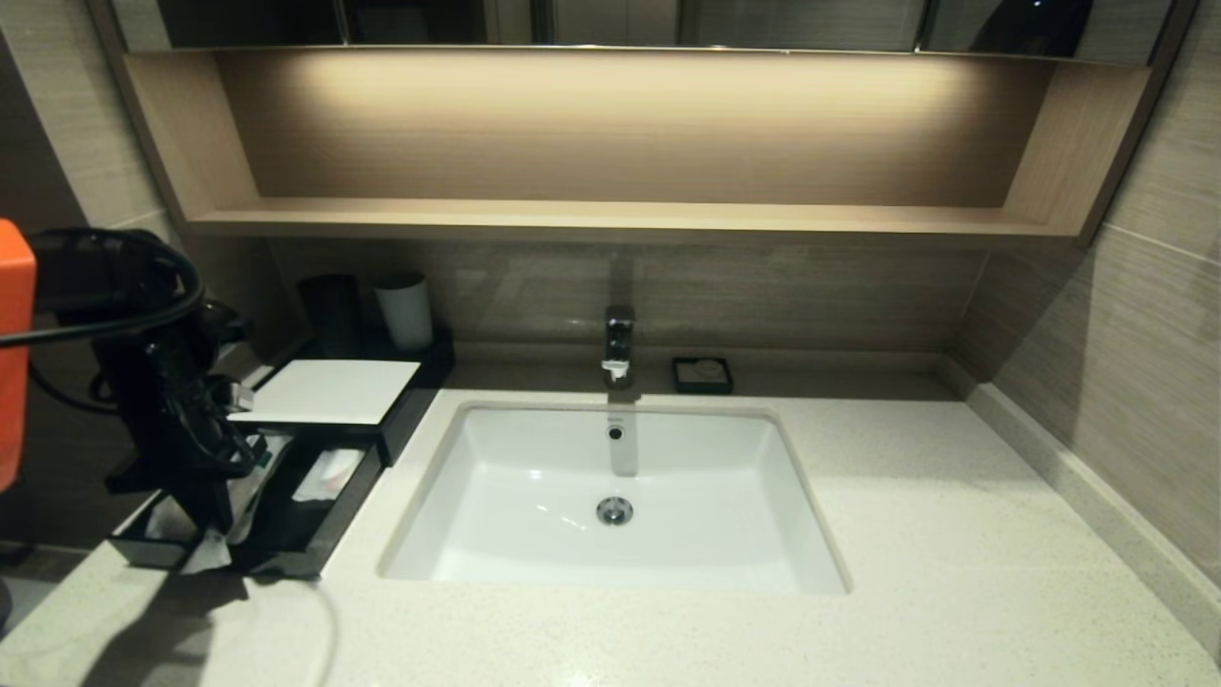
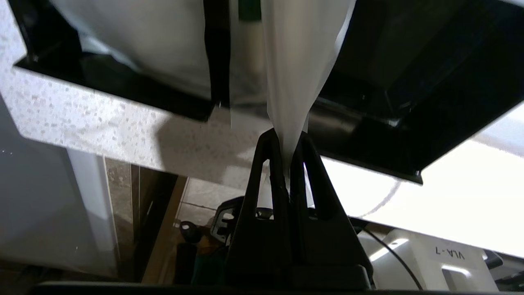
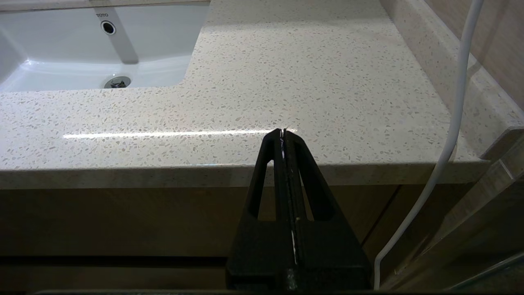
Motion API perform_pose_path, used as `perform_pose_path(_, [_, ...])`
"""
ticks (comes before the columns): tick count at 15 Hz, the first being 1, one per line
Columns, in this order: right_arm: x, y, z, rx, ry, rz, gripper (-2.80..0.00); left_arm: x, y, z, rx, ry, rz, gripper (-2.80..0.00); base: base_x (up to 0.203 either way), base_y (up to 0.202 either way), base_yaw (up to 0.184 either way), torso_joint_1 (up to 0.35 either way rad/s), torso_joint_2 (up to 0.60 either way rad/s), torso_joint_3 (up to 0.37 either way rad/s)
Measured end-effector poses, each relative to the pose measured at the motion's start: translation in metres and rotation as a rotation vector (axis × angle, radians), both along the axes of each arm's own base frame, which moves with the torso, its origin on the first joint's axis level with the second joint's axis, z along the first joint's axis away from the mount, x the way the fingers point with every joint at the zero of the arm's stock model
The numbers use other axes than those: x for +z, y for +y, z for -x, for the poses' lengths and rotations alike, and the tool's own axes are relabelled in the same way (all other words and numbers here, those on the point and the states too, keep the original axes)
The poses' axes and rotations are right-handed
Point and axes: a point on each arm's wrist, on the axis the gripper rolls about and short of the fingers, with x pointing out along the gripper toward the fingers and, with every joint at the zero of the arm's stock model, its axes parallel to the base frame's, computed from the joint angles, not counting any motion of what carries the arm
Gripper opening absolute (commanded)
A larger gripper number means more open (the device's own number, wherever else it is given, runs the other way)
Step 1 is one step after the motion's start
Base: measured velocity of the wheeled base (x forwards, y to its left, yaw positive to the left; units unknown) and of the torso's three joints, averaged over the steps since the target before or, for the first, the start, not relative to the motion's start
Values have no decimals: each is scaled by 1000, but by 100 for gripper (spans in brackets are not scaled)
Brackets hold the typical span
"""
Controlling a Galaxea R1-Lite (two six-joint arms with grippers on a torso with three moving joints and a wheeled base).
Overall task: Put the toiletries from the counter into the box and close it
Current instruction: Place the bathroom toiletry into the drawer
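The box [image 1: 324, 391], black with a white top panel, sits on the counter [image 1: 954, 534] at the left, its drawer [image 1: 315, 544] pulled out toward me. My left gripper [image 1: 217, 525] hangs over the drawer's near left corner, shut on the end of a clear-wrapped toothbrush packet [image 1: 250, 489]. In the left wrist view the left gripper [image 2: 290, 139] pinches the wrapper [image 2: 294, 69], which fans out into the drawer [image 2: 368, 135]; a green band [image 2: 249, 8] shows beside it. A short pouch [image 1: 329, 474] lies in the drawer's right part. My right gripper [image 3: 283, 133] is shut and empty, just off the counter's front edge [image 3: 123, 176].
A white sink [image 1: 534, 496] with a faucet [image 1: 619, 343] fills the counter's middle. A black tumbler [image 1: 331, 315] and a white cup [image 1: 404, 310] stand behind the box. A small black soap dish [image 1: 702, 374] sits right of the faucet. A white cable [image 3: 454, 123] hangs near the right gripper.
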Motion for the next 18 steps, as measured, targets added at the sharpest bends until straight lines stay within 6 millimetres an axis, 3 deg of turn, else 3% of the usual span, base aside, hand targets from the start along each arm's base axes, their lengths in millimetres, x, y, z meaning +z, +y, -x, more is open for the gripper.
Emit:
perform_pose_path(7, [0,0,0,0,0,0,-280,-11,10,-24,71,-170,-31,-280,0,0,0,0,0,0])
perform_pose_path(18, [0,0,0,0,0,0,-280,-8,8,-14,67,-121,-17,-280,0,0,0,0,0,0])
